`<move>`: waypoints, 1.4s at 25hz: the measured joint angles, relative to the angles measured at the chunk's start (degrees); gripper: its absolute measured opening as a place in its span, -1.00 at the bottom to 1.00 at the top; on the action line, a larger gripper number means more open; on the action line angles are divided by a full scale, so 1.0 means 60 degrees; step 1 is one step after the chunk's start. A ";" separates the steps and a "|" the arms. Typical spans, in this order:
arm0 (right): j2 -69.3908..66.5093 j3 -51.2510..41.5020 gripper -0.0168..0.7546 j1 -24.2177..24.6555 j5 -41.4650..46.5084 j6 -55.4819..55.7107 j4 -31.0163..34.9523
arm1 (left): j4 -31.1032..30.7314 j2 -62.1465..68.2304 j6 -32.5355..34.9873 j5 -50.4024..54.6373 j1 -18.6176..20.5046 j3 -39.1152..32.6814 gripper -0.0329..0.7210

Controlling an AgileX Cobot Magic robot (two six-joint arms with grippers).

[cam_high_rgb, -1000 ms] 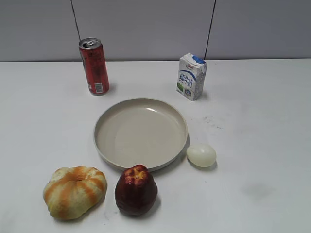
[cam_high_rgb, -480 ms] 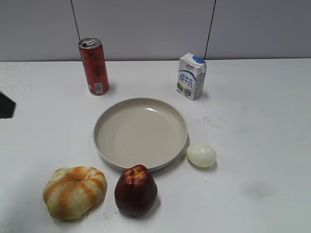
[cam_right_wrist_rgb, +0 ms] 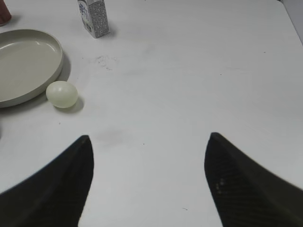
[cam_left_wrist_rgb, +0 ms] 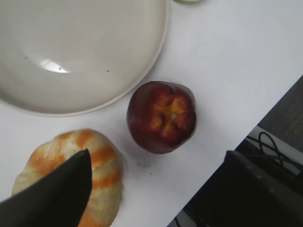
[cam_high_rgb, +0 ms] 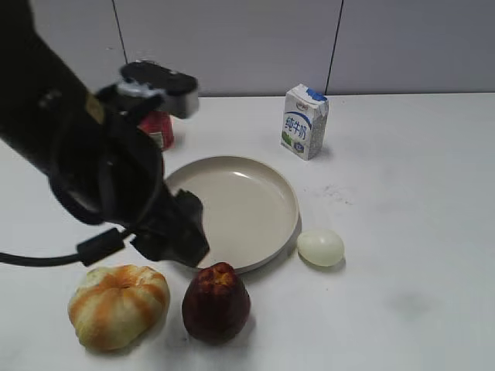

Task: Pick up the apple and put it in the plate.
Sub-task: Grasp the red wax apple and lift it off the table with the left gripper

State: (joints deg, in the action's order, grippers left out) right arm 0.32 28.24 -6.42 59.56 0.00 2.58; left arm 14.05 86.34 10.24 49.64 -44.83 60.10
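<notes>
The dark maroon apple stands on the white table just in front of the beige plate's near rim. In the left wrist view the apple shows its yellowish dimpled top, beside the plate. My left gripper is open and empty, hovering above the apple; in the exterior view it hangs over the plate's near left rim, just above and left of the apple. My right gripper is open and empty over bare table, right of the plate. It is out of the exterior view.
An orange-and-cream pumpkin-shaped thing lies left of the apple, under one left finger. A pale egg sits right of the plate. A milk carton stands behind; the red can is mostly hidden by the arm. The table's front edge is near the apple.
The left arm has swung in from the left edge and now hangs over the plate's left part and the apple. The objects have not moved.
</notes>
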 joint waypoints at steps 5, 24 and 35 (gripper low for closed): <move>0.0000 0.0000 0.56 0.0000 0.0000 0.0000 0.0000 | -0.0992 0.0887 0.0000 -0.0151 -0.1221 0.0319 0.92; 0.0000 0.0000 0.56 0.0000 0.0000 0.0000 0.0000 | -0.1495 0.3172 0.0027 -0.1169 -0.1486 0.0409 0.84; 0.0000 0.0000 0.56 0.0000 0.0000 0.0000 0.0000 | -0.1287 0.3016 0.0027 -0.0725 -0.1486 0.0415 0.56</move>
State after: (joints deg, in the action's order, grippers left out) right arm 0.32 28.24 -6.42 59.56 0.00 2.58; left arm 6.33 104.43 10.41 45.29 -53.75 62.59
